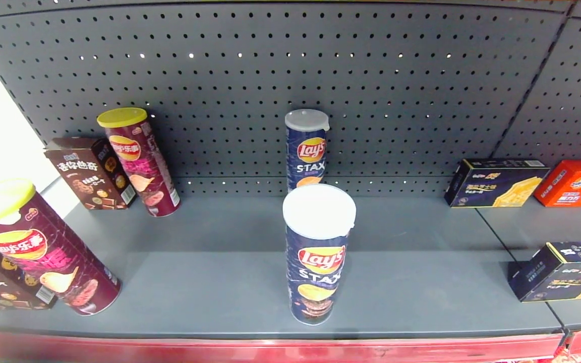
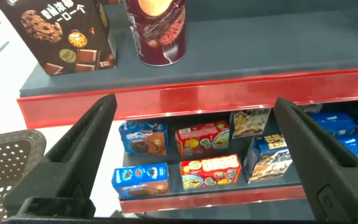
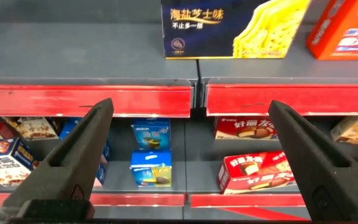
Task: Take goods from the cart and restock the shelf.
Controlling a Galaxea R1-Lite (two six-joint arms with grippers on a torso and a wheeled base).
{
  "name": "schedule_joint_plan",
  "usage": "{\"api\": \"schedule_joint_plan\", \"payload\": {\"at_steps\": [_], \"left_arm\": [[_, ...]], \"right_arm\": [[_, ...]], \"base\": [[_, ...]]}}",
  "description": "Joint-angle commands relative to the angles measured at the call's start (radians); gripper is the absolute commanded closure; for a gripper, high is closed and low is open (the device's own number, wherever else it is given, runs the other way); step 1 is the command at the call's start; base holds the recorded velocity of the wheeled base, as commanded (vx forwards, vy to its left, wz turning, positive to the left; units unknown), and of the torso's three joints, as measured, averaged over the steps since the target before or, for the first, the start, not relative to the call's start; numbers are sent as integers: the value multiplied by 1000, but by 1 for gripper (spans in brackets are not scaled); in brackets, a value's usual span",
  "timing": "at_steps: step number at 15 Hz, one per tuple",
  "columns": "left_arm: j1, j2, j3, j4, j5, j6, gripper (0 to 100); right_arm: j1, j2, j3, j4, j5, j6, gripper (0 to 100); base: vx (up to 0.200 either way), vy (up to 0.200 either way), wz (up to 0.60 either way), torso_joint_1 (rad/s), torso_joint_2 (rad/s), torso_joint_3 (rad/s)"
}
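Both pincers are spread wide and empty. The left pincer is held in front of the shelf's red front edge, below the maroon can and cookie box. The right pincer is held before the same edge further right, under a dark box.

On the shelf two blue cans stand upright, long axis vertical. The front blue can is near the edge, and the rear blue can is directly behind it against the pegboard.

A grey mesh corner, probably the cart, is seen close beside the left pincer and lower than the shelf edge. No goods inside it can be made out, so their orientation cannot be told.

Key relation: the next item is judged to lie down and to the left, nearer the left arm than the right. The next pick is judged to call for the left pincer to be turned away from the shelf and lowered toward the mesh.
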Motion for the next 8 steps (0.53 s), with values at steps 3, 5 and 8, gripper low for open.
{"api": "schedule_joint_plan", "payload": {"at_steps": [3,5,8], "left_arm": [[1,1,0,-1,0,0,0],[1,1,0,-1,0,0,0],[1,1,0,-1,0,0,0]], "right_arm": [[0,0,0,0,0,0,0],[0,0,0,0,0,0,0],[0,0,0,0,0,1,0]], "base": [[0,0,0,0,0,0],[0,0,0,0,0,0],[0,0,0,0,0,0]]}}
